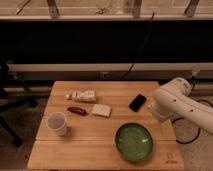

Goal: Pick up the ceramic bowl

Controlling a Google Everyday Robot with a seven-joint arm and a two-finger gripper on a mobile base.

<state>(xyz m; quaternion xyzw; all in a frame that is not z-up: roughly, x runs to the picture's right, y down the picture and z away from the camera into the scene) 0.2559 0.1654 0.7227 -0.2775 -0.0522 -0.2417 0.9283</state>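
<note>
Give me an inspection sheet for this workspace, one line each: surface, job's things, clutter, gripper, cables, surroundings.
Surface: wooden table, light planks.
Job's things: ceramic bowl, green, upright at the front right, nothing seen inside.
Clutter: white cup front left; red item and white block mid-table; pale packet lying at the back; black phone right of centre.
Gripper: open, at the end of the white arm, over the table's right edge, behind the bowl.
Cables: black cable hanging behind the table.
Surroundings: dark wall behind; chair base at left.
</note>
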